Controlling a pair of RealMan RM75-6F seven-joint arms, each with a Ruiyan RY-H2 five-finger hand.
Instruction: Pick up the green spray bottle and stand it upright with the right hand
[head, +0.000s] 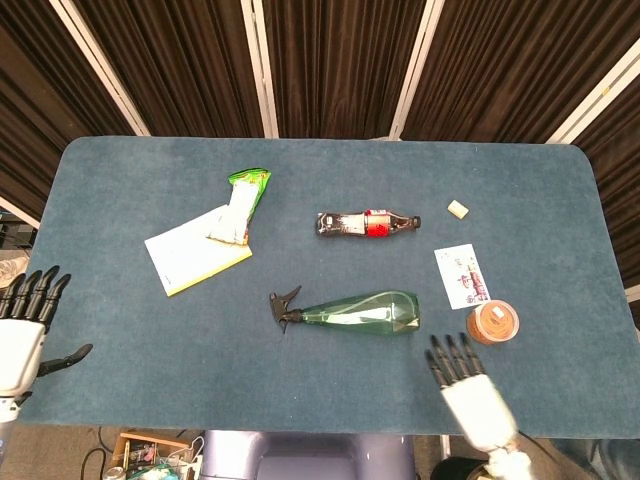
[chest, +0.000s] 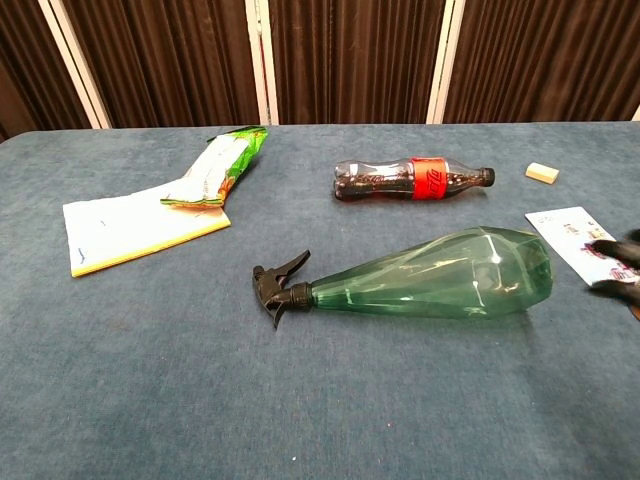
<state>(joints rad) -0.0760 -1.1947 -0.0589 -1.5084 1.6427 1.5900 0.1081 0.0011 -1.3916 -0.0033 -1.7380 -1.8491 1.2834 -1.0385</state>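
The green spray bottle lies on its side mid-table, black trigger nozzle pointing left, wide base to the right. My right hand hovers over the table's front edge, just right of and nearer than the bottle's base, fingers spread and holding nothing. In the chest view only its dark fingertips show at the right border. My left hand sits off the table's front left corner, fingers apart and empty.
A cola bottle lies behind the spray bottle. A notepad with a snack bag on it is at the left. A card, an orange-lidded cup and a small eraser lie to the right.
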